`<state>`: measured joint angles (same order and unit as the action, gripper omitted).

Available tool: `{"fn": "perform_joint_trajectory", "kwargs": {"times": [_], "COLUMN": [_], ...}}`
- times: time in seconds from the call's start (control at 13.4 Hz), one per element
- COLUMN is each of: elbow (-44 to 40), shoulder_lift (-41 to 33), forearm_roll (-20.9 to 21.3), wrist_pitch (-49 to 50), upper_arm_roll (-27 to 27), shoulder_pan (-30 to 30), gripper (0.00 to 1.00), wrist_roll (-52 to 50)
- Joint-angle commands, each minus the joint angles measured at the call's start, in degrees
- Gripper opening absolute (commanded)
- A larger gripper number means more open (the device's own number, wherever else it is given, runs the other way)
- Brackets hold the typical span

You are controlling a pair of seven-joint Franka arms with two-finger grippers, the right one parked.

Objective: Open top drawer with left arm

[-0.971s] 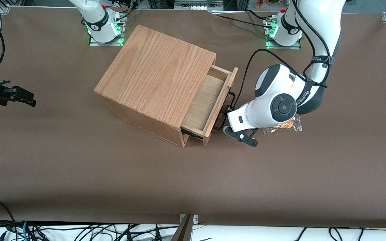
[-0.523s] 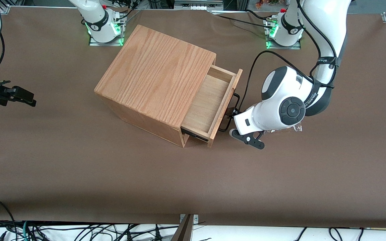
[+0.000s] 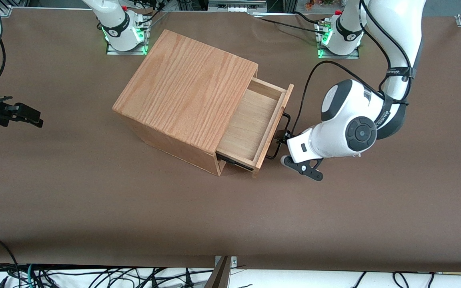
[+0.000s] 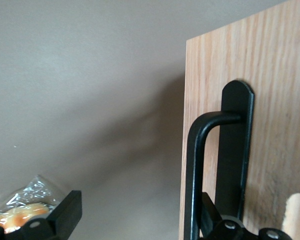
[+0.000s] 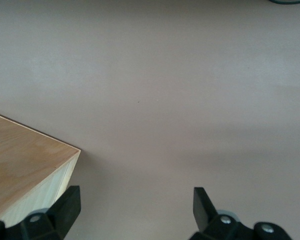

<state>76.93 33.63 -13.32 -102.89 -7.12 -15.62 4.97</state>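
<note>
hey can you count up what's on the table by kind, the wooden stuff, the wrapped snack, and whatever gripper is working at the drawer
Wooden boxes: 1, the oak box
Open drawers: 1, the top drawer, partly out, inside bare
Drawer handles: 1, black bar handle
Wrapped snacks: 1, clear packet with something orange
Working grippers: 1, the left gripper at the handle in front of the drawer
Total: 5

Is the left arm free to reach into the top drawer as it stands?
Probably yes: the drawer is pulled well out, nothing over it; the hand, open, sits at its handle.
</note>
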Motion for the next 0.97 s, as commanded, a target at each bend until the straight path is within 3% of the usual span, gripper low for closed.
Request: {"fn": "perform_joint_trajectory", "kwargs": {"times": [0.0,0.22,0.6,0.9], "elbow": [0.15,0.33,0.68,0.68], "shoulder_lift": [-0.50,-0.23,-0.06,0.03], "forearm_roll": [1.98,6.19,6.46,9.36], "wrist_pitch": [1.29,1.20,1.11,1.02], "upper_arm_roll": [0.35,0.18,0.27,0.27], "shoulder_pan": [0.76,0.59,-1.00,-0.91], "gripper": [1.00,1.00,1.00,1.00], "wrist_roll": [1.98,1.63,1.53,1.80]}}
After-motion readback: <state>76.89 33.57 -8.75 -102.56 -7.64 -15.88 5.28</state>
